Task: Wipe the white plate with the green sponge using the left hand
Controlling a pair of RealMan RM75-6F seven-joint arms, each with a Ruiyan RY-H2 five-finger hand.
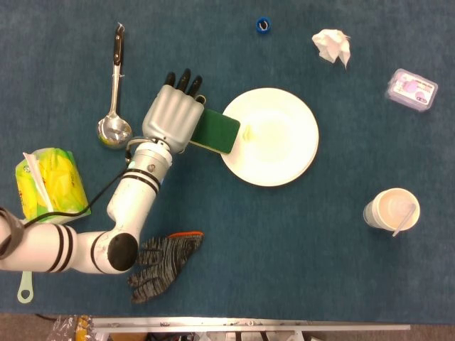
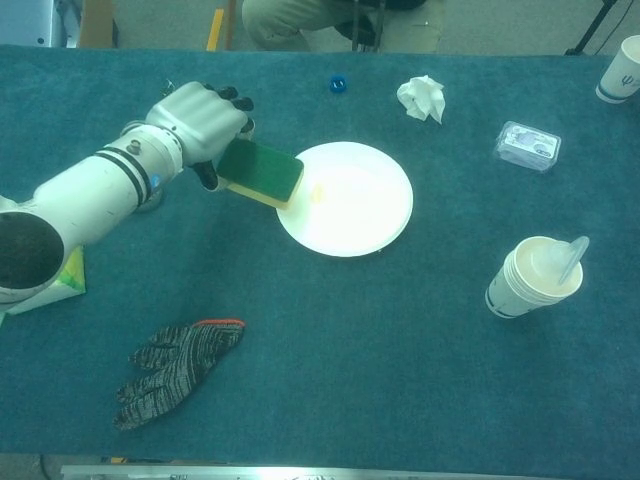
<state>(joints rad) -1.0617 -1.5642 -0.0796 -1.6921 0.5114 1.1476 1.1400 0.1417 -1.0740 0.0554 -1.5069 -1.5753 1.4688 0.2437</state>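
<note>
My left hand [image 1: 173, 115] [image 2: 200, 122] grips the green sponge [image 1: 215, 132] [image 2: 262, 171], which has a yellow underside. The sponge is held above the table, tilted, and its far end overlaps the left rim of the white plate [image 1: 274, 142] [image 2: 355, 205]. A small yellowish smear [image 1: 248, 132] lies on the plate just right of the sponge. The right hand is in neither view.
A metal ladle [image 1: 114, 106] lies left of the hand. A yellow-green packet [image 1: 50, 181] and a grey work glove [image 1: 162, 261] lie near the front left. A crumpled tissue [image 1: 332, 45], blue cap [image 1: 263, 25], purple box [image 1: 410, 90] and paper cup [image 1: 392, 209] sit to the right.
</note>
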